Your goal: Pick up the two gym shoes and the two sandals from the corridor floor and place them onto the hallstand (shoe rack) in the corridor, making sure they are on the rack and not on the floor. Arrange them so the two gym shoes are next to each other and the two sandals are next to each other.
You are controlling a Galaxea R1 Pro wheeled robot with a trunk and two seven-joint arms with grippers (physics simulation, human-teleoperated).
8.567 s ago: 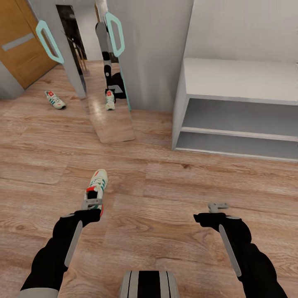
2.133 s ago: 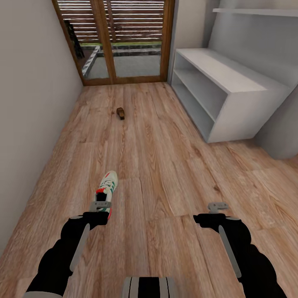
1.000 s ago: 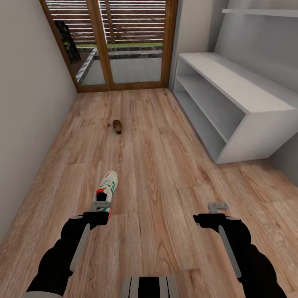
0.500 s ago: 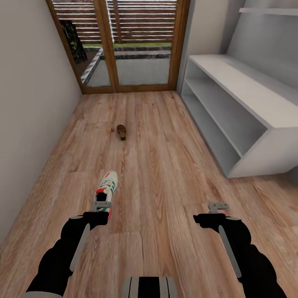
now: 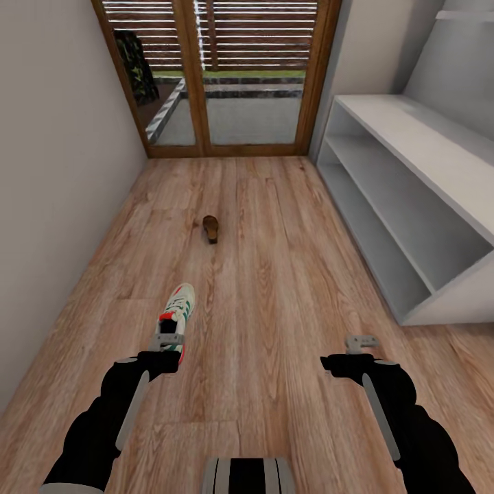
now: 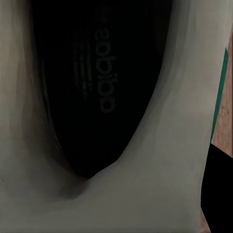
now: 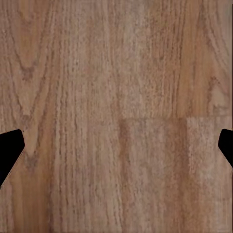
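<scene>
Left side, head view: a plain pale wall (image 5: 48, 171) borders the corridor floor (image 5: 274, 274). The left gripper (image 5: 169, 341) holds a gym shoe (image 5: 177, 314) by its heel end, toe pointing away from the robot, jaws closed on it. The left wrist view looks straight into the shoe's dark insole (image 6: 97, 87) and cream lining (image 6: 165, 160), with a green stripe at its edge.

Centre: one dark brown sandal (image 5: 211, 228) lies on the floor farther ahead, well apart from the held shoe, between it and the wood-framed glass doors (image 5: 226, 75) at the corridor's end.

Right side: the right gripper (image 5: 361, 342) hangs above bare planks, holding nothing; in the right wrist view its dark fingertips (image 7: 9, 150) stand wide apart over the wood grain. The hallstand (image 5: 412, 185) runs along the right wall, pale grey-white, its top and lower shelves bare of shoes.
</scene>
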